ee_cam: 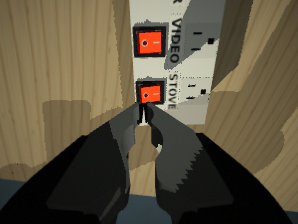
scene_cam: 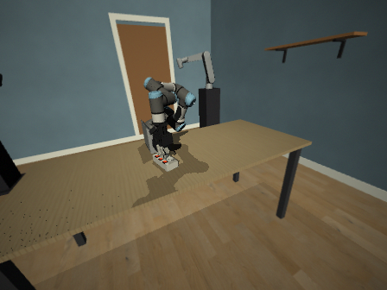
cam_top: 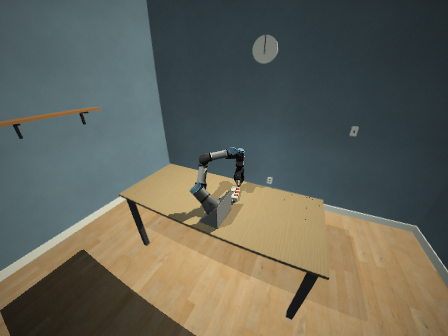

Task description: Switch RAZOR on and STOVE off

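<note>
Tool [ee_cam: 144,114], clenched on nothing, points at the STOVE switch [ee_cam: 151,93] on the power strip [ee_cam: 192,75].

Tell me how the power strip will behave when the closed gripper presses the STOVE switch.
The strip looks like a rigid, flat box lying face up, so it probably won't tip. Nothing visibly anchors it to the table, so an off-vertical push by the gripper might slide it.

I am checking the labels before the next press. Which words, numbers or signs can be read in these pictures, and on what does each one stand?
"STOVE": on the power strip, beside the red switch nearest the shut gripper.
"VIDEO": on the same strip, beside the upper red switch.
A third label at the frame's top edge is cut off; only part of a letter shows.
Wall clock: no numerals readable.
</note>
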`<act>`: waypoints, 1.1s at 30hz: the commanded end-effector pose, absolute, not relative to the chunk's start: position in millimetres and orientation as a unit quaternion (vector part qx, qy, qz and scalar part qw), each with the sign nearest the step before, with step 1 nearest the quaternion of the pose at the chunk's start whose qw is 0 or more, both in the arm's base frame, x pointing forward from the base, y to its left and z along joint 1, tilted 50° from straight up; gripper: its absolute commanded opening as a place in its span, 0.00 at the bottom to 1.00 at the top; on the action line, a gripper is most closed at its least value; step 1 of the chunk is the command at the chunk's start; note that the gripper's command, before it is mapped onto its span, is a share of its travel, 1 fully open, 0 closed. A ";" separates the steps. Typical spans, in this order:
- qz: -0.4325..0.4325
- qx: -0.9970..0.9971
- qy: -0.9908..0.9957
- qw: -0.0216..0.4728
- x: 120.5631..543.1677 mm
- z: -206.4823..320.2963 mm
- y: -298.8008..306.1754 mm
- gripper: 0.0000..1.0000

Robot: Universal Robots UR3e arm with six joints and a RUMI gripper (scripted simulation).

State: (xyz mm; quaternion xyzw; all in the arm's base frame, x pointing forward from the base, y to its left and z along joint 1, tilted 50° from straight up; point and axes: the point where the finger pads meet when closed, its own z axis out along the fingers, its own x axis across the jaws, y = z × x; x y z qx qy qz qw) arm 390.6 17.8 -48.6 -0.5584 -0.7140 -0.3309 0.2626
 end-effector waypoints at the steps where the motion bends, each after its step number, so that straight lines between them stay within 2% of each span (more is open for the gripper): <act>1: -0.331 -0.559 -0.714 0.261 391.3 -51.3 20.4 0.00; 33: -0.331 -0.559 -0.714 0.261 391.4 -54.6 24.3 0.00</act>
